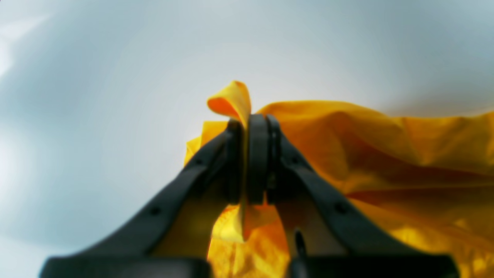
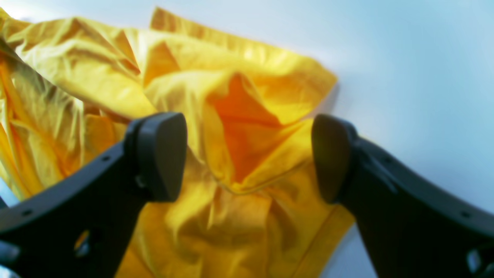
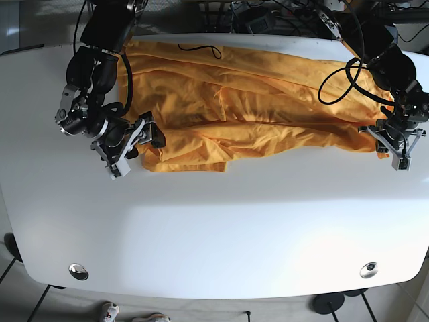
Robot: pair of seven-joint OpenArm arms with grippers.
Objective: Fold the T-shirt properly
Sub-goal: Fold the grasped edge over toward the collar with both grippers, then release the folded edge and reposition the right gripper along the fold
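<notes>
White and glossy, the rounded tabletop (image 3: pixel 214 235) takes up nearly all of the base view, with cables and equipment bunched along its far edge. Spread across its far half lies the crumpled yellow-orange cotton T-shirt (image 3: pixel 255 114), stretched out long between the two arms and creased in loose ridges.

On the right of the base view, the left claw (image 3: pixel 400 144) sits at the shirt's end, near the tabletop's edge. Its wrist camera shows the two black fingers (image 1: pixel 257 154) pressed together with a thin fold of the yellow cloth (image 1: pixel 386 154) pinched between the pads. A small curl of fabric sticks up just above the tips, and the rest of the shirt billows away to one side of the claw, with bare white surface on the other side.

On the left of the base view, the right claw (image 3: pixel 137 137) hangs at the opposite end of the garment, near its front edge. It stands wide open, holding nothing. From its own camera the two dark rounded pads (image 2: pixel 160 154) are well apart, and the rumpled shirt (image 2: pixel 239 127) lies between and beyond them, a deep orange hollow of folds showing in the gap. Whether the pads touch the fabric, I cannot tell.
</notes>
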